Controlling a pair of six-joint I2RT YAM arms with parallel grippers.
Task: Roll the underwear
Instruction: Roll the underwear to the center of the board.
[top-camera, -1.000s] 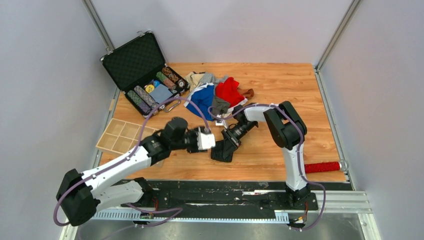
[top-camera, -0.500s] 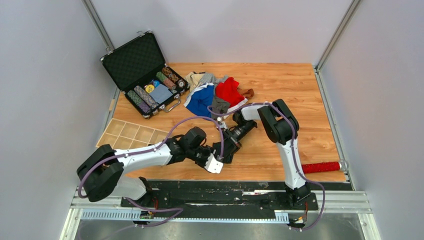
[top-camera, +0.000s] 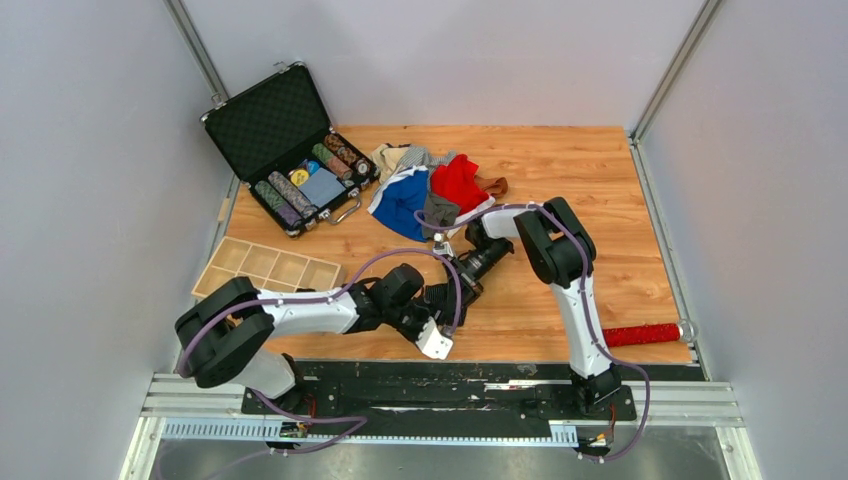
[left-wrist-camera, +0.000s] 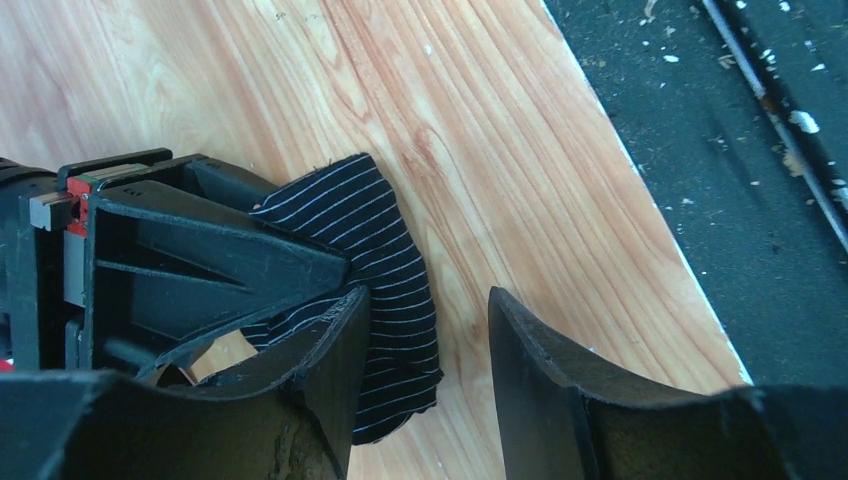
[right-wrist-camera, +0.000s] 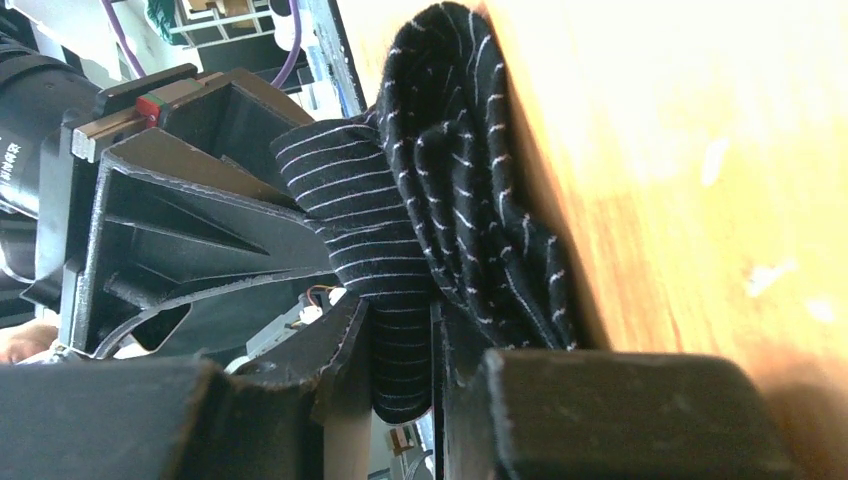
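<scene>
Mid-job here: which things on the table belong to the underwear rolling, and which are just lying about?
Job in hand:
- striped black underwear, clamped in the right end effector
- left end effector, open beside it
- pile of coloured underwear

Lying about:
- poker chip case
- wooden divider tray
- red bristly stick

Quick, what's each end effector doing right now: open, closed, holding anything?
Left end effector: open, nothing between its fingers.
Right end effector: closed on the black striped underwear.
</scene>
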